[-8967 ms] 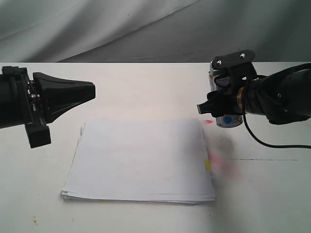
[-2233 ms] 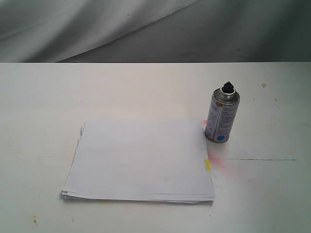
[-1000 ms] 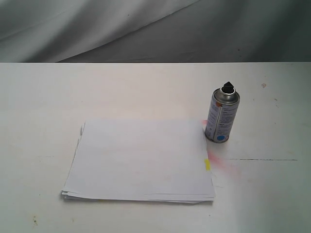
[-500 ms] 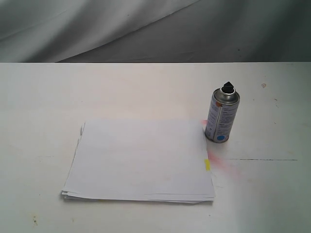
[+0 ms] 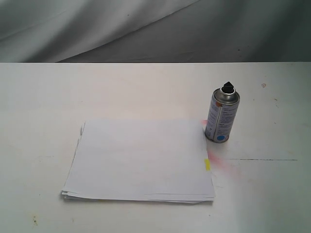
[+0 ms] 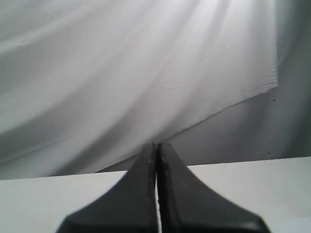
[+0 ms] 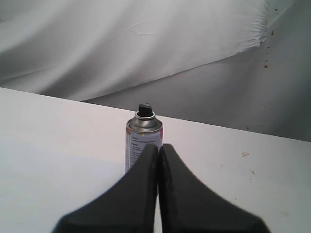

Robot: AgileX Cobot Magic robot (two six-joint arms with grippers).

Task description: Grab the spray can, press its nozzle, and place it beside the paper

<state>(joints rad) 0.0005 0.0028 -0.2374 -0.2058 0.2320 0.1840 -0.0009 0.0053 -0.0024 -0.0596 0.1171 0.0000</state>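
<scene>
The right claw (image 7: 158,146) was seen with its two fingers pressed flat together, and nothing was held between them. The left claw (image 6: 156,144) was closed the same way and was also empty, and only the grey cloth (image 6: 146,73) behind the table was seen past it. Past the tips of the right claw, the spray can (image 5: 221,119) was seen standing upright on the table (image 5: 146,82), with its black nozzle (image 5: 228,88) on top. The can was not touched by either claw. Nine seconds before, the can had been gripped by the right claw near the far right corner of the paper (image 5: 141,158), and the left claw had been held over the left side of the table. Both arms had since been pulled back out of the outside view, and the can had been let go. In the last two seconds nothing on the table had been moved. The can was left just beside the paper, close to its far right corner, but not on it. A faint pink mark (image 5: 222,164) was seen on the table near the can and the paper's yellow tab (image 5: 207,164). From this it was judged that the can had been put down where it was wanted, and that the job looked finished.
</scene>
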